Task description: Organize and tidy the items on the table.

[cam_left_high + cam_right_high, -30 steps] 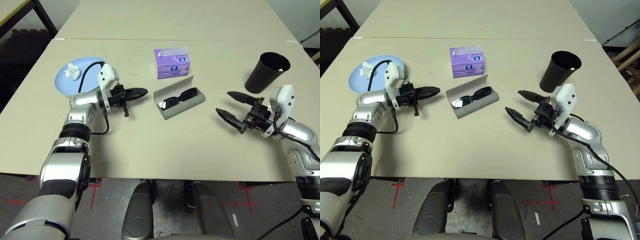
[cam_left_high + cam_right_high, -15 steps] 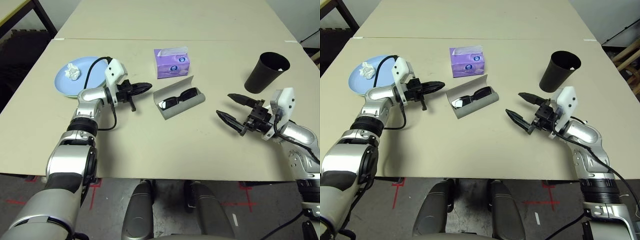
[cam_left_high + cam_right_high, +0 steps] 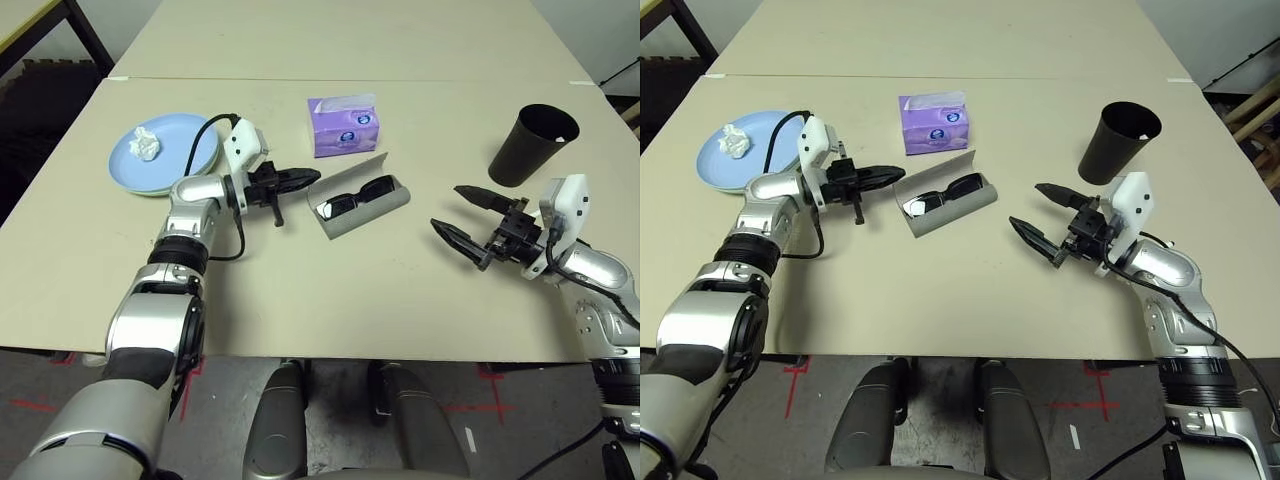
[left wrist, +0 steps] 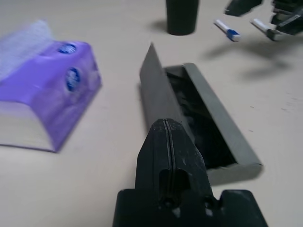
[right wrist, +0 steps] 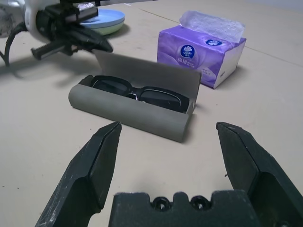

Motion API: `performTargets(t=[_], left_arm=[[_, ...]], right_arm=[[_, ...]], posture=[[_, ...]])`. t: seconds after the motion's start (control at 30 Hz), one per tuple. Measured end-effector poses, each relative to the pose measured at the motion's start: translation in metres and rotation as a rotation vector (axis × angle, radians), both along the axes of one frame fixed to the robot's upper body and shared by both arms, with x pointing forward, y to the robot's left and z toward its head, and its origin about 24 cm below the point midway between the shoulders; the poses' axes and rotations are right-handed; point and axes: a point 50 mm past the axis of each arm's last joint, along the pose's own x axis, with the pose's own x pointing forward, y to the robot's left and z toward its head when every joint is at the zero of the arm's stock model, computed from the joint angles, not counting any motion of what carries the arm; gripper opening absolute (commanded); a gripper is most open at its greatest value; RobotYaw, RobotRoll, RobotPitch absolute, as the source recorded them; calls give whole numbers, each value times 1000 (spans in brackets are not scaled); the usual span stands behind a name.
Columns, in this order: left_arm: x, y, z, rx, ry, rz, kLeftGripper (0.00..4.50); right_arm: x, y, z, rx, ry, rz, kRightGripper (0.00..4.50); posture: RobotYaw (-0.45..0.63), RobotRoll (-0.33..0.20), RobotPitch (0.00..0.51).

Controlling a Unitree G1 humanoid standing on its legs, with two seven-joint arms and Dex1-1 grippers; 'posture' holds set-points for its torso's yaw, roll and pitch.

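Right wrist view is showing the matte grey glasses case [image 5: 132, 109] lying open on the beige surface [image 5: 246, 113], glossy black sunglasses [image 5: 137, 92] nesting inside. Behind it, the purple tissue box [image 5: 203, 49], white tissue ruffling from its top, is carrying a round blue logo too small to read. The right claw [image 5: 165, 156] is gaping wide; the left claw [image 3: 297, 179] is pinching shut, empty, beside the case.
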Motion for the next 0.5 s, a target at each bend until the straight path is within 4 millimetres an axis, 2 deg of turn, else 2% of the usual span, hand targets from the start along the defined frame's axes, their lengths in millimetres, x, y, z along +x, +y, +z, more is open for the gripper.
performTargets(t=[0.5], left_arm=[[-10,-12,-10,28,36,-72,50]], right_arm=[[2,2,3,2,-11,-1,4500]], posture=[[102,0,208]])
